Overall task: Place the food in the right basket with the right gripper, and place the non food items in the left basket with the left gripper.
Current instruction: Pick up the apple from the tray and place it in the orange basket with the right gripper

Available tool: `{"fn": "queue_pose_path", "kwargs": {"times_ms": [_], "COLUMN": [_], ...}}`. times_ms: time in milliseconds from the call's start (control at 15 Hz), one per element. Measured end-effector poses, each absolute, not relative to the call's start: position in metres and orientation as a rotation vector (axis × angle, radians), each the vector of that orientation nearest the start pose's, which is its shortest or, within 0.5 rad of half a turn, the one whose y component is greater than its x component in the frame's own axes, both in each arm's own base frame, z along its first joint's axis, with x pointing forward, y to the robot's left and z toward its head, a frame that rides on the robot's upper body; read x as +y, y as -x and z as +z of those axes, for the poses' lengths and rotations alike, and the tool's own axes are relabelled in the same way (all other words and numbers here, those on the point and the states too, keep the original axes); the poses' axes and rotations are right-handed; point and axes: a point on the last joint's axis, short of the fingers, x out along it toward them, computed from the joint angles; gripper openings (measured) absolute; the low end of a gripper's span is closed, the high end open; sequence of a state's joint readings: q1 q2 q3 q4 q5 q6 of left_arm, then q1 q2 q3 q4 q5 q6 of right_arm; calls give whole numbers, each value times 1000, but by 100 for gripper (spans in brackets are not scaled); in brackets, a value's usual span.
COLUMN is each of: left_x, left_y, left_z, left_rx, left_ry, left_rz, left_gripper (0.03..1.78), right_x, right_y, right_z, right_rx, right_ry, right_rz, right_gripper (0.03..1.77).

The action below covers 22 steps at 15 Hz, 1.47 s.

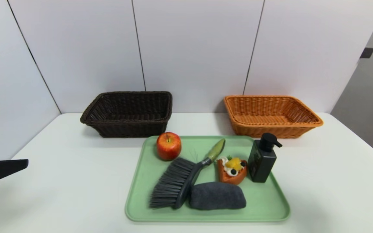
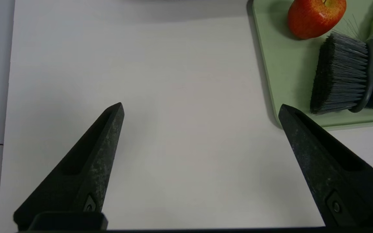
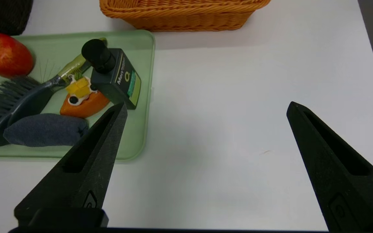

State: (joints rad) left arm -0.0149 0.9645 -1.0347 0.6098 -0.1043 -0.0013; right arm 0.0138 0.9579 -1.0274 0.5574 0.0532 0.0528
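Note:
On the green tray (image 1: 264, 207) lie a red-yellow apple (image 1: 168, 145), a tart slice (image 1: 232, 170), a grey bristle brush (image 1: 176, 183) with a green handle, a dark grey cloth roll (image 1: 217, 195) and an upright black pump bottle (image 1: 262, 158). The dark brown left basket (image 1: 128, 113) and the orange right basket (image 1: 272, 115) stand behind it, both with nothing inside. My left gripper (image 2: 201, 108) hangs open over bare table to the left of the tray; only one finger (image 1: 2, 170) shows in the head view. My right gripper (image 3: 207, 106) hangs open over bare table to the right of the tray.
The white table (image 1: 60, 181) runs to a white panelled wall (image 1: 189, 48) just behind the baskets. Bare table lies on both sides of the tray, and a gap separates the two baskets.

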Motion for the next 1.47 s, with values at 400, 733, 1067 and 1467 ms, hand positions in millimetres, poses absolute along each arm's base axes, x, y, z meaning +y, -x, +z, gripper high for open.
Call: {"fn": "queue_pose_path", "kwargs": {"times_ms": [400,733,1067,1467], "left_x": [-6,-8,-22,-29], "left_y": [-89,-103,-123,-135], "left_z": [293,297,302,304], "left_rx": [609,618,639,654], "left_ry": [20,18,-9,-21], "left_rz": [-137,-156,-249,-281], "left_gripper": [169,169,169,169], "right_x": [4,5,12,16], "right_y": [-105,-109,-113,-119], "right_z": [296,294,296,301], "right_rx": [590,626,631,641], "right_ry": [-47,-44,-27,-18], "right_rz": [72,86,139,166], "right_gripper": [170,170,170,170]}}
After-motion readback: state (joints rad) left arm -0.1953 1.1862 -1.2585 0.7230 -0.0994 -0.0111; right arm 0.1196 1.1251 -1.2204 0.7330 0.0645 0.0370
